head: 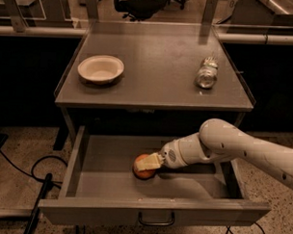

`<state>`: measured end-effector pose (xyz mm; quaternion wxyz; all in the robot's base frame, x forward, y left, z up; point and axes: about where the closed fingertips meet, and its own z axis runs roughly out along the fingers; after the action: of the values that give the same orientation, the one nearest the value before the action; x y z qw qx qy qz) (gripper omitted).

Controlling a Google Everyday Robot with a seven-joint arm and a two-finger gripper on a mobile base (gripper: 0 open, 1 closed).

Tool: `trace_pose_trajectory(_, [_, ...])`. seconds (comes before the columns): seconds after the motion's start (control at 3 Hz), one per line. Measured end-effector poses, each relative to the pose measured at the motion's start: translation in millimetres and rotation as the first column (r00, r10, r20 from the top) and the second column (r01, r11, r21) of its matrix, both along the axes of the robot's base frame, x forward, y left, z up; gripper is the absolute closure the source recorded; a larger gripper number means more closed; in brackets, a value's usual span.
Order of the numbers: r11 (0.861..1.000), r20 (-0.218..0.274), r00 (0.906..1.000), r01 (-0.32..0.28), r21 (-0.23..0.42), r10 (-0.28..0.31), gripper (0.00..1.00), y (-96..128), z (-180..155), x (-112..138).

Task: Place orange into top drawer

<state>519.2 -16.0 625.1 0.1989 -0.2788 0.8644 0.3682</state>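
The top drawer (105, 182) stands pulled open below the table, with its dark curved handle (156, 219) at the front centre. The orange (143, 171) rests on the drawer floor, left of centre. My gripper (148, 163) reaches in from the right, inside the drawer, with its pale fingers (148, 162) lying over the top of the orange and hiding part of it.
A white bowl (100, 69) sits on the left of the grey table top (153, 66), a crushed silver can (206, 73) on its right. Cables (38, 173) and a dark bar lie on the speckled floor to the left.
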Motion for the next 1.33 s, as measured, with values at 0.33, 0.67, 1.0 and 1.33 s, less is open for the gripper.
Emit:
trace_pose_trajectory(0.33, [1.000, -0.021, 0.9996, 0.021, 0.020, -0.021, 1.00, -2.9, -7.8, -5.0])
trace_pose_trajectory(0.67, [1.000, -0.021, 0.9996, 0.021, 0.020, -0.020, 0.81, -2.9, -7.7, -5.0])
trace_pose_trajectory(1.0, [1.000, -0.021, 0.9996, 0.021, 0.020, -0.020, 0.59, -2.9, -7.7, -5.0])
trace_pose_trajectory(1.33, [1.000, -0.021, 0.9996, 0.021, 0.020, -0.020, 0.36, -2.8, -7.7, -5.0])
